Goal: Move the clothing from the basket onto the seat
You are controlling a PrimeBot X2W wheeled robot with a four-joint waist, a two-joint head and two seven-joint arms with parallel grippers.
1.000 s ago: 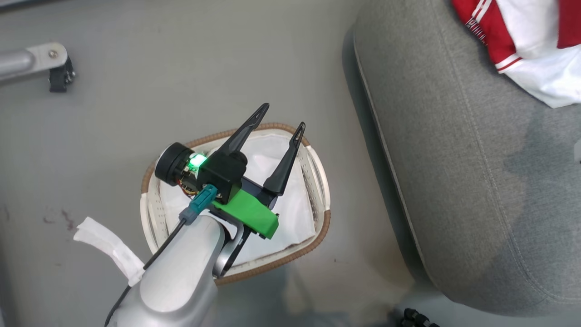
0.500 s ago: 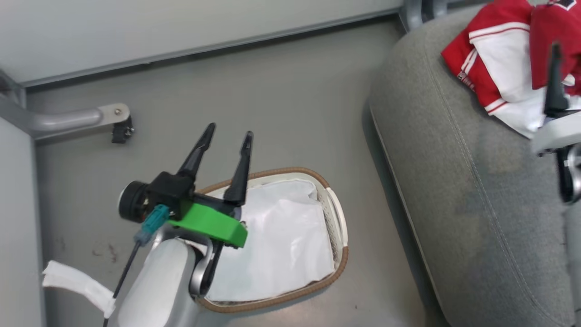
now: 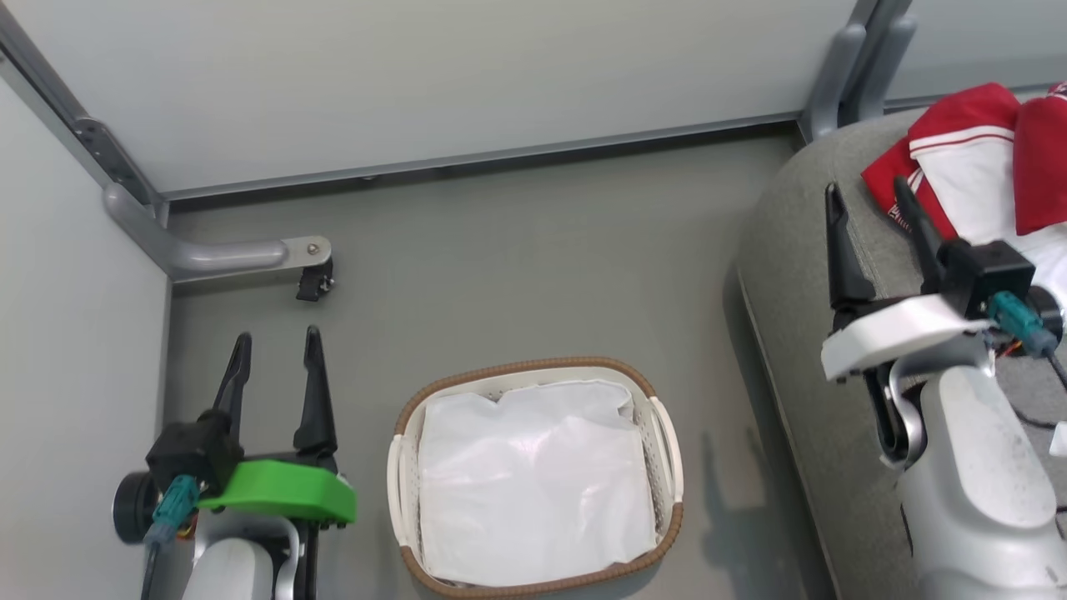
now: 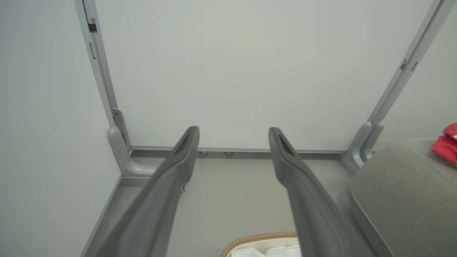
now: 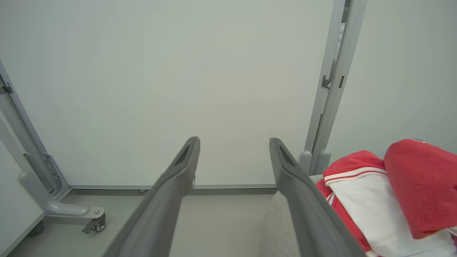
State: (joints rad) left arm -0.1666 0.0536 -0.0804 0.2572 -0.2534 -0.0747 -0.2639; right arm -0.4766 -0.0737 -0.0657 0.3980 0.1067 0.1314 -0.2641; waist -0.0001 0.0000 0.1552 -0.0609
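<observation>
Head view: you see clothing (image 3: 967, 167) on seat (image 3: 783, 250), right of basket (image 3: 533, 364); left fingers (image 3: 315, 392) and right fingers (image 3: 842, 258) spread wide, empty.

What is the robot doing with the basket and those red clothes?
The robot is moving laundry. The red and white sports clothing already lies on the big grey fabric seat. The oval white plastic basket with a brown woven rim sits on the floor with just its white cloth liner inside. The left jaws and right jaws both stand open, holding nothing, so the job looks done.
</observation>
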